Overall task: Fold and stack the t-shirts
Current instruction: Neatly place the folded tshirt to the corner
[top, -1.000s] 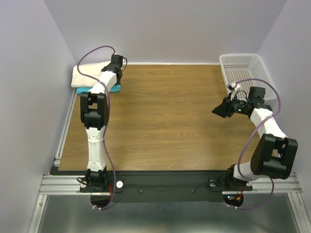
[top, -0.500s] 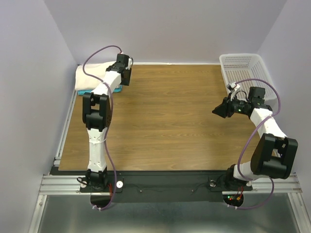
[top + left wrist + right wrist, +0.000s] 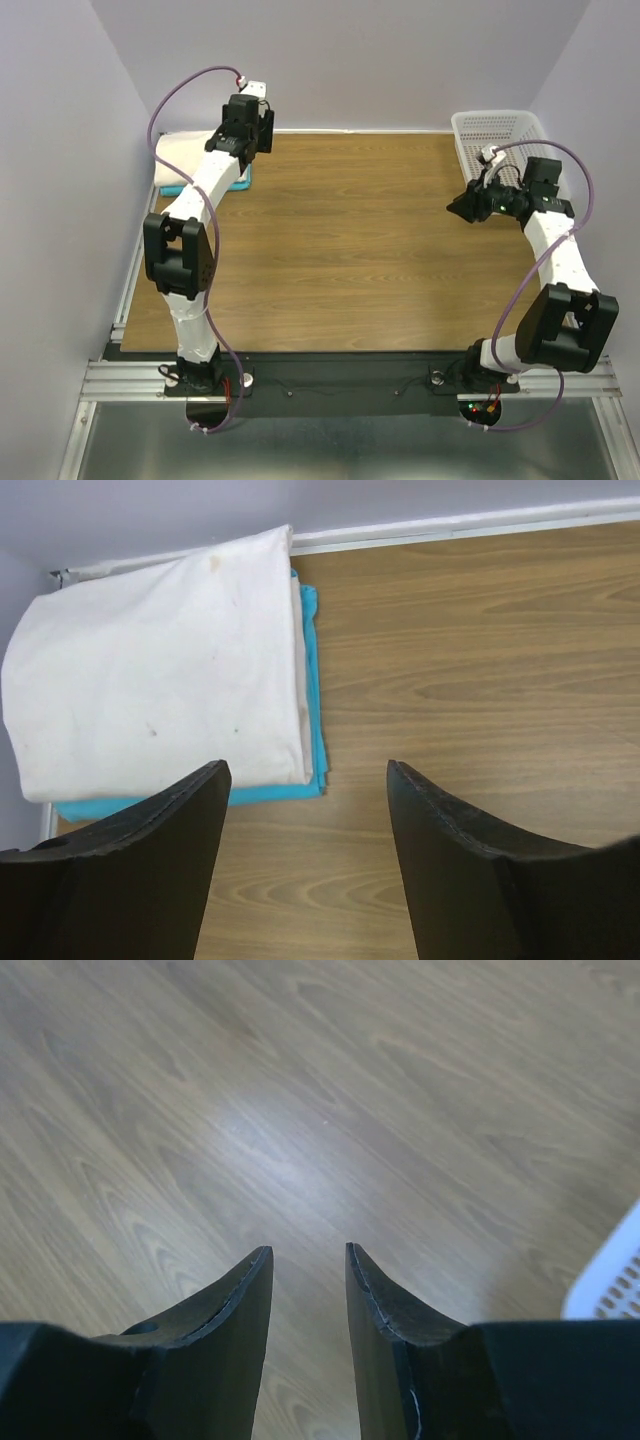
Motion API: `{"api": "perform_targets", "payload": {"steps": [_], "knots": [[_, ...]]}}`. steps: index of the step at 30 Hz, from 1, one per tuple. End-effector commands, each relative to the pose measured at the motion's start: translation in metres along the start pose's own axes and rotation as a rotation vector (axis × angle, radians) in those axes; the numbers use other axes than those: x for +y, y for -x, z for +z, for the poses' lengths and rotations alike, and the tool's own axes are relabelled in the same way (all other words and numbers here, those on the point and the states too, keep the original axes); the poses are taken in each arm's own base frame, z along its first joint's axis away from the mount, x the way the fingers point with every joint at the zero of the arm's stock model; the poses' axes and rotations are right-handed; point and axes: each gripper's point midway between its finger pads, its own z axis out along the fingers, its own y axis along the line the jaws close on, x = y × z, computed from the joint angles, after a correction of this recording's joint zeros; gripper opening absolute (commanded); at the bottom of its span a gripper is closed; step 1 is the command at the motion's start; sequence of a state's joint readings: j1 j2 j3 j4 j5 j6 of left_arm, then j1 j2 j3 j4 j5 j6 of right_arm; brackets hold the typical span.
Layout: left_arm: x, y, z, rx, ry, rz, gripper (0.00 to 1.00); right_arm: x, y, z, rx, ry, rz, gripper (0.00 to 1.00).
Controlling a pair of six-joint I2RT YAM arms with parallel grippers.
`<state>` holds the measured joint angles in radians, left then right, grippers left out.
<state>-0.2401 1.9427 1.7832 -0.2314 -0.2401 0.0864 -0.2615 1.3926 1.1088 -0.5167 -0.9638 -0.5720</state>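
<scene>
The cream-white t-shirt (image 3: 150, 690) lies folded flat on top of the turquoise t-shirt (image 3: 312, 670). Only a thin blue border of the lower one shows, along the right and bottom edges of the pile. In the overhead view this stack sits in the upper left of the frame, in the far corner of the bench (image 3: 350, 240), close against the back wall. Its longer side seems to run left to right along that wall.

The left claw (image 3: 305, 775) hangs above the bench with its fingers wide apart and nothing between them. In its wrist view the stack is up and to the left, and the claw does not touch the cloth.

The right claw (image 3: 300, 1252) is at the right side of the overhead frame, well apart from the shirts. Its fingers have a narrow gap and hold nothing, and it is near the white mesh basket (image 3: 500, 135).

The left arm is clearly the nearer one. I judge the folding and stacking to be done, so any last touch would be for the left arm.
</scene>
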Motion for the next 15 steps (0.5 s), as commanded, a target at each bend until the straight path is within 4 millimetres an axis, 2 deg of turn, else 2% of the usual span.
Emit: {"api": "perform_targets", "payload": {"steps": [1, 3, 4, 5, 6, 7, 8, 10, 11, 12, 13, 14, 15], "knots": [[0.011, 0.016, -0.007, -0.098, 0.025, -0.049, 0.78, 0.000, 0.022, -0.018, -0.008, -0.078, 0.003, 0.41], [0.015, 0.020, -0.012, -0.118, -0.041, -0.088, 0.78, -0.001, 0.023, -0.021, -0.003, -0.106, 0.020, 0.41], [0.014, 0.010, -0.013, -0.101, -0.070, -0.112, 0.78, -0.001, 0.024, -0.022, -0.003, -0.116, 0.027, 0.41], [0.014, 0.007, -0.017, -0.103, -0.099, -0.126, 0.78, -0.002, 0.024, -0.023, 0.000, -0.126, 0.039, 0.41], [0.017, 0.020, -0.031, -0.150, -0.138, -0.145, 0.78, -0.004, 0.024, -0.025, 0.007, -0.146, 0.059, 0.41], [0.017, 0.020, -0.038, -0.163, -0.154, -0.148, 0.78, -0.005, 0.023, -0.026, 0.010, -0.154, 0.068, 0.41], [0.015, 0.015, -0.054, -0.172, -0.190, -0.149, 0.78, -0.005, 0.022, -0.026, 0.014, -0.160, 0.075, 0.41], [0.015, 0.020, -0.071, -0.214, -0.209, -0.151, 0.78, -0.005, 0.020, -0.028, 0.019, -0.178, 0.085, 0.42], [0.012, 0.007, -0.076, -0.195, -0.224, -0.174, 0.78, -0.006, 0.020, -0.030, 0.020, -0.187, 0.086, 0.42], [0.015, 0.019, -0.097, -0.248, -0.237, -0.188, 0.78, -0.007, 0.022, -0.034, 0.018, -0.214, 0.083, 0.42], [0.012, 0.002, -0.101, -0.227, -0.252, -0.190, 0.78, -0.009, 0.022, -0.037, 0.020, -0.233, 0.081, 0.42], [0.014, 0.012, -0.123, -0.275, -0.274, -0.204, 0.78, -0.015, 0.021, -0.041, 0.032, -0.275, 0.084, 0.42], [0.014, 0.009, -0.131, -0.287, -0.281, -0.210, 0.79, -0.017, 0.021, -0.043, 0.036, -0.296, 0.083, 0.43]]}}
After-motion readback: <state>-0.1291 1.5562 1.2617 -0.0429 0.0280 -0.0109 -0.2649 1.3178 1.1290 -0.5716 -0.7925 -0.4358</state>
